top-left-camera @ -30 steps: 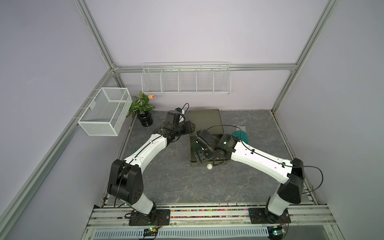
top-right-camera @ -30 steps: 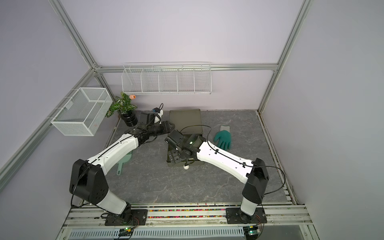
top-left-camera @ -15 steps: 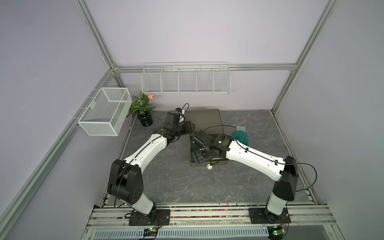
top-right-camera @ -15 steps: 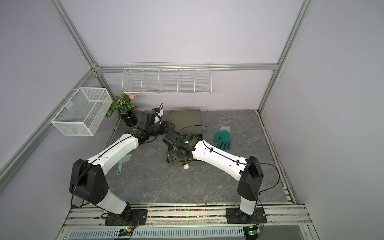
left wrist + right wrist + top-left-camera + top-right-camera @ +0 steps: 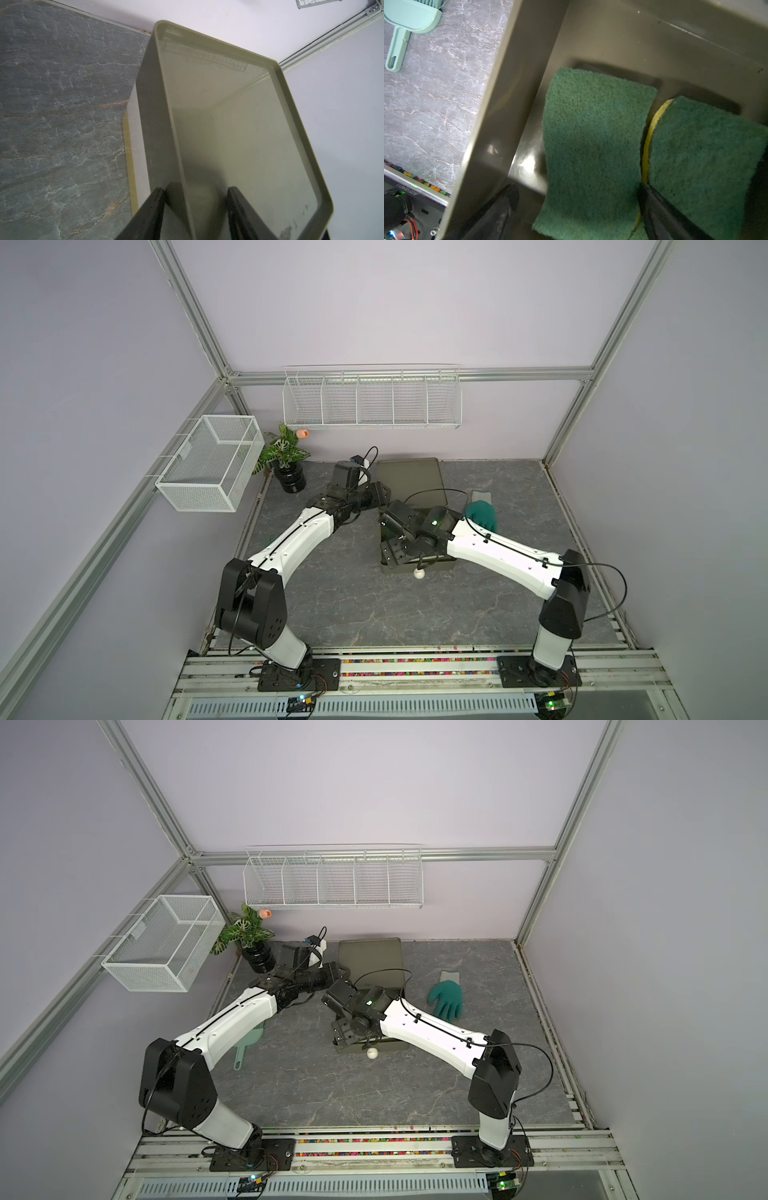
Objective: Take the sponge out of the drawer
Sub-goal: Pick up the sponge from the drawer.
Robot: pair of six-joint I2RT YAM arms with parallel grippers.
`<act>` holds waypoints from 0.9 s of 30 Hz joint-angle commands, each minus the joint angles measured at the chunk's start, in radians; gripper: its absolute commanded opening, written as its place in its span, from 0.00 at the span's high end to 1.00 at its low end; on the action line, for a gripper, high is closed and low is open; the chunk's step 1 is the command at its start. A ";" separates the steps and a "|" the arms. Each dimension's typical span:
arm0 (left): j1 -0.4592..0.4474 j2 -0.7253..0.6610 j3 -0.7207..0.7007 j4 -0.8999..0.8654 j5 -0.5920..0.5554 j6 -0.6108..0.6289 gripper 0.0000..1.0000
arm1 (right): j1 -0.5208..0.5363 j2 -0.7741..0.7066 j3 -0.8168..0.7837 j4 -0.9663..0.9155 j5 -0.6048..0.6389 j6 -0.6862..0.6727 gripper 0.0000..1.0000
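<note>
Straddling sponge (image 5: 593, 128) with right hand (image 5: 576, 187), fingers spread wide, nothing gripped | sponge lies flat, green side up, in open drawer (image 5: 508, 83), between that hand's fingers | second sponge (image 5: 704, 158) just outside one finger | left hand (image 5: 195, 189) half open astride cabinet (image 5: 228, 124) rim wall

Count: centre sponge (image 5: 593, 145) + right-edge sponge (image 5: 706, 166) = 2 sponges. 1 drawer unit (image 5: 409, 481), 1 glove (image 5: 446, 996), 1 dustpan (image 5: 411, 18), 1 potted plant (image 5: 284, 450), 1 mesh basket (image 5: 208, 464) upper left, 1 wall rack (image 5: 372, 400) top centre, 1 white drawer knob.
</note>
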 commanded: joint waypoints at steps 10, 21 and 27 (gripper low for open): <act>-0.005 0.026 0.016 -0.045 0.020 0.025 0.47 | -0.022 0.041 0.010 -0.018 -0.002 -0.020 0.03; -0.005 0.027 0.016 -0.044 0.020 0.024 0.46 | -0.022 0.033 0.019 -0.017 0.019 -0.021 0.23; -0.005 0.029 0.016 -0.042 0.020 0.024 0.46 | -0.022 0.012 0.020 -0.027 0.068 -0.024 0.40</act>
